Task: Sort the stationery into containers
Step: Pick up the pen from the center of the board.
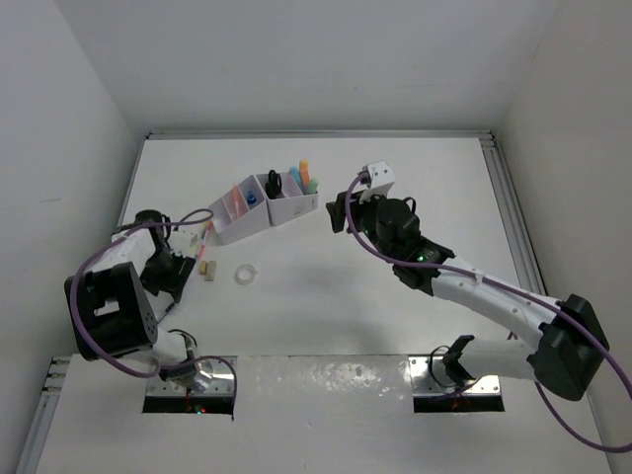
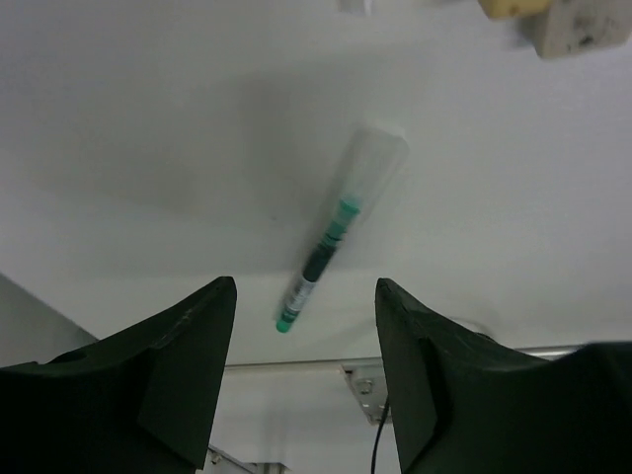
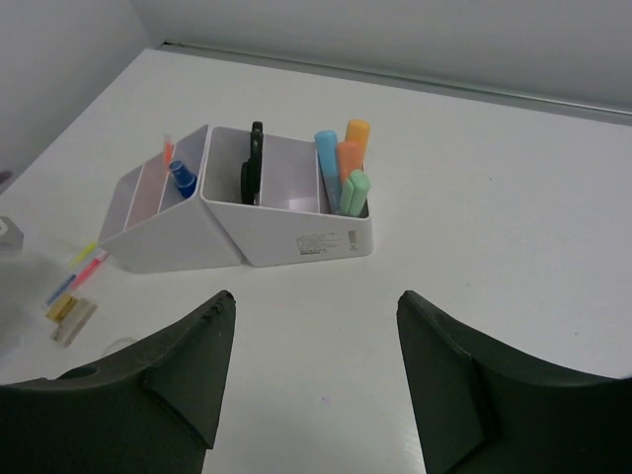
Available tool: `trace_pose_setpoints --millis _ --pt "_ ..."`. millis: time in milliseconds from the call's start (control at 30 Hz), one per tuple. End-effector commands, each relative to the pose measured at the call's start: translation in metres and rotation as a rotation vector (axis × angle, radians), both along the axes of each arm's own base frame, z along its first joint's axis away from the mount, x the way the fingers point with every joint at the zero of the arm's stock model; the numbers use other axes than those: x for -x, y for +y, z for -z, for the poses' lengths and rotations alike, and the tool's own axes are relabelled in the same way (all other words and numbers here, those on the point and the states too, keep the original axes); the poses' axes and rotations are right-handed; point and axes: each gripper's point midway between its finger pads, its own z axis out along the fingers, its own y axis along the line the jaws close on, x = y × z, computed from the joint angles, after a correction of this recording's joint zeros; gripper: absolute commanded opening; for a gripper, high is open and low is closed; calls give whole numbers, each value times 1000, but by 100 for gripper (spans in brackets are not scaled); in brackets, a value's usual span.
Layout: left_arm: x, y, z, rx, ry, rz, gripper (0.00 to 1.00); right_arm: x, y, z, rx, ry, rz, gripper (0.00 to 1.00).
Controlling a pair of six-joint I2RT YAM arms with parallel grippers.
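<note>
On your white counter (image 1: 395,296) stands the pale lilac-white plastic organiser (image 1: 237,229). Right of it, your right hand (image 3: 314,301) gapes wide and empty. Left of it, your left hand (image 2: 306,288) is open, touching nothing, over a loose green-tipped, clear-capped pen (image 2: 331,237).

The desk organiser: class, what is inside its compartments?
Inside the organiser are black scissors, a blue-capped bottle, a thin orange pen and four pastel markers at the right end. Its walls hide their lower parts.
</note>
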Motion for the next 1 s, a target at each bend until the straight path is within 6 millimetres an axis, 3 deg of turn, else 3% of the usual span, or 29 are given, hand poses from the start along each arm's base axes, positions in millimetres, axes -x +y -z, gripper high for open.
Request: trace_pose_setpoints --millis 0,267,500,700,733,933,967 --pt "4 -4 3 22 12 42 56 -1 14 -25 -17 -25 -54 65" --pt "9 6 25 -9 53 9 50 0 13 -27 -24 -17 -47 65" --pt "22 10 44 -1 90 -4 34 3 3 -25 -32 -19 -15 65" --pt "33 18 52 -4 124 -32 7 4 0 -26 -33 -21 -9 65" --pt "34 21 52 -11 128 -33 0 4 0 -26 -33 -21 -9 65" --pt "34 36 35 -29 105 -45 0 5 -1 -26 -40 -23 -7 65" --pt "25 41 25 -42 71 -49 0 5 -1 -26 -43 -24 -5 65"
